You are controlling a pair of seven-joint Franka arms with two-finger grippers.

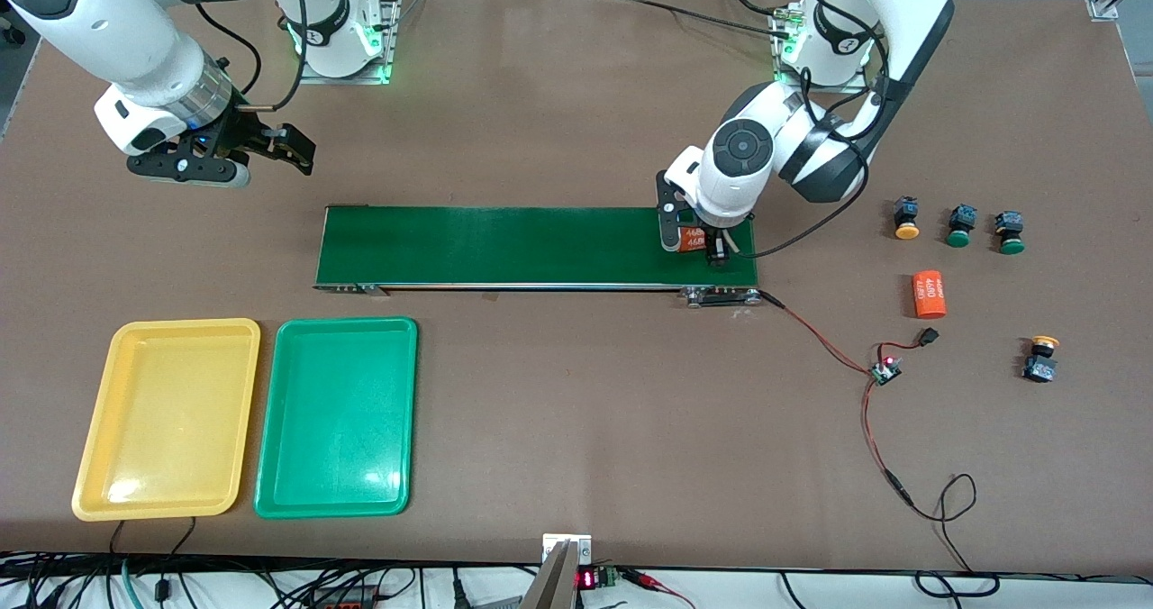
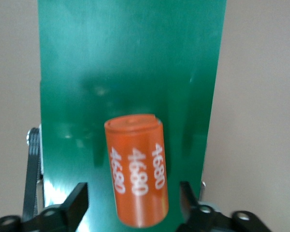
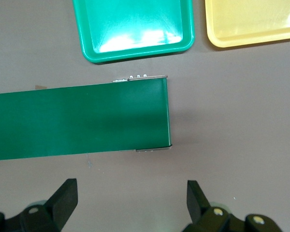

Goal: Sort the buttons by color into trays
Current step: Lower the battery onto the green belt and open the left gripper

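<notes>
Front view: four small push-button switches with black-and-blue bodies sit on the matte brown tabletop toward the left arm's end, one yellow-capped point(image 1: 905, 219) beside two green-capped point(image 1: 960, 226) point(image 1: 1009, 233), another yellow-capped point(image 1: 1041, 359) nearer the camera. The smooth shallow yellow plastic tray point(image 1: 167, 417) and matching green tray point(image 1: 337, 415) lie side by side, rounded corners, glossy. The left gripper point(image 2: 134, 203) stands spread wide around an orange cylinder printed "4680" point(image 2: 137, 168) resting on the dark green conveyor belt point(image 1: 504, 246), fingers clear of it. The right gripper point(image 3: 130, 198) waits, jaws wide and empty, over bare table beside the belt's end.
</notes>
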